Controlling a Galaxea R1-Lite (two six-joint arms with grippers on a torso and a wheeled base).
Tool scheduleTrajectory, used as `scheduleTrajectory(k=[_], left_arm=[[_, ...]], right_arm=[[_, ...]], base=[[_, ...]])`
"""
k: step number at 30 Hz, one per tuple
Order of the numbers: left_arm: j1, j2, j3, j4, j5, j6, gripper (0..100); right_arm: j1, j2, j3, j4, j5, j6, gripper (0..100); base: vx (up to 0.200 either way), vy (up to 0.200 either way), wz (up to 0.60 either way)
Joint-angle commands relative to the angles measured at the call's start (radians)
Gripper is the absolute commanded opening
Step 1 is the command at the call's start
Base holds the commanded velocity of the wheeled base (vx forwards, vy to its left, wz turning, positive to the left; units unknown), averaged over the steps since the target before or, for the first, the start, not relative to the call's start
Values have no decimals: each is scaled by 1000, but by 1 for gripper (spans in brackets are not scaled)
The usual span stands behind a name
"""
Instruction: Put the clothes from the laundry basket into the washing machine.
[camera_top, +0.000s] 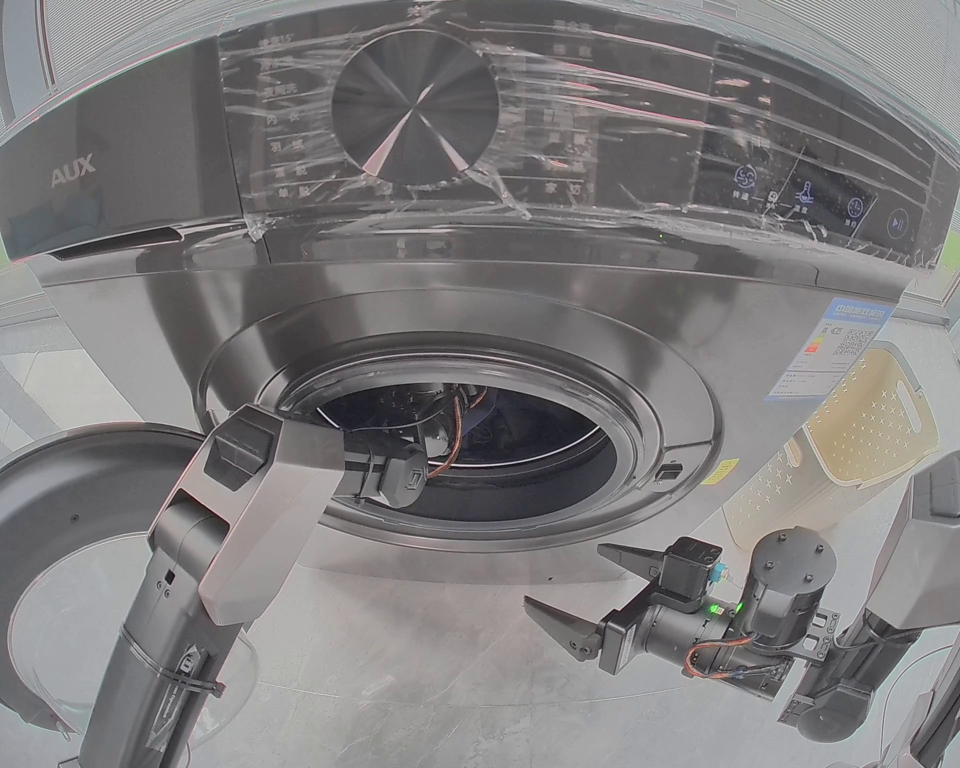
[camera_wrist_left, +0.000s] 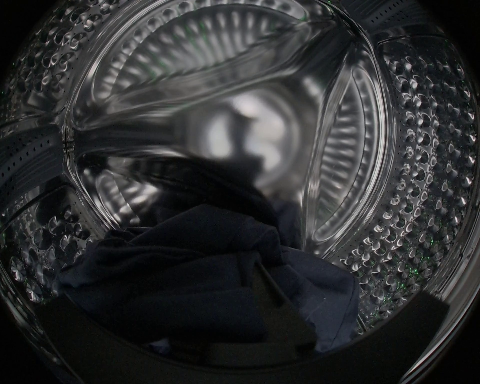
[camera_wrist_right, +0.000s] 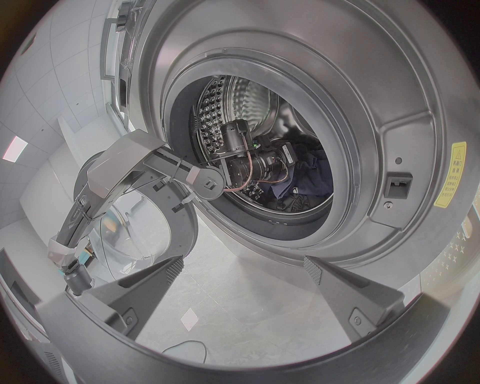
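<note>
The silver-grey front-loading washing machine stands with its round glass door swung open to the robot's left. The left arm reaches through the opening, so the left gripper sits inside the perforated steel drum. The dark navy clothes lie in a crumpled heap on the bottom of the drum, just beneath and ahead of that gripper. The heap is too dark to tell whether the gripper touches the cloth, but it is nearly closed. From the right wrist view the same navy heap shows low in the drum behind the left gripper, inside the rubber rim of the opening. The right gripper hangs outside the machine, below and to the right of the opening, above the pale grey tiled floor. Its two black wedge-shaped fingers are spread wide apart with nothing between them, pointing toward the opening and well apart from the clothes. A cream perforated plastic laundry basket stands on the floor just beside the machine's right side, behind the right arm.
</note>
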Motion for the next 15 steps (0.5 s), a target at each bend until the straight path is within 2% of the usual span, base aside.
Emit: scheduleTrajectory(k=[1,8,12,15], left_arm=[[-2,12,-2,2,0,-1,100],[-16,4,-2,17,12,1,100],[-29,-2,42,8,15,8,100],[-31,-17,73,0,15,25,100]], right_arm=[[1,1,1,-1,0,1,100],[1,-1,1,-1,0,0,100],[1,-3,1,-1,0,0,100],[1,-3,1,-1,0,0,100]], base=[[0,0,0],[0,0,0],[0,0,0],[0,0,0]])
